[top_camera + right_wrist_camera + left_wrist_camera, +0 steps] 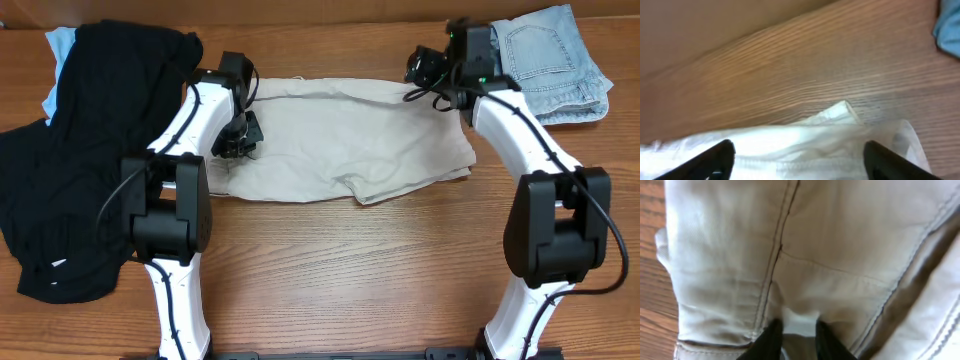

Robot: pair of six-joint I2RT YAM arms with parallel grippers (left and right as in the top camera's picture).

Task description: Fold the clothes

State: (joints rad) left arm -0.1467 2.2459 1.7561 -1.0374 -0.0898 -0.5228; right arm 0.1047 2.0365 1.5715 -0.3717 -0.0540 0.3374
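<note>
Nearest me, the bench (350, 270) is bare wood between the two arm bases. Beyond that strip the beige shorts (350, 140) lie spread crosswise over the middle of the bench, mostly flat. They show a few soft creases, and a small fold of hem sits along their near edge.

The left arm (190, 120) reaches in over the shorts' left end. In the left wrist view its dark fingers (771, 342) stand close together with the pale cloth (840, 255) lying loose beneath them, so the left jaws are slightly open and not holding the shorts. A stitched seam runs up the fabric above them, and bench wood shows just past the cloth's edge.

Along the left edge of the bench a black garment (80, 150) sprawls from near to far, close to the shorts' left end.

Farther back, the right arm (520, 130) stretches to the shorts' far right corner. In the right wrist view its fingers (715, 157) are set well apart, so the right jaws are wide. A corner of the pale cloth (840, 112) lies between them on the wood; I cannot tell whether they touch it.

In the far right corner of the bench lie folded denim shorts (550, 65), just beside the right arm's wrist. In the far left corner a bit of light blue cloth (60, 45) peeks out from under the black garment.
</note>
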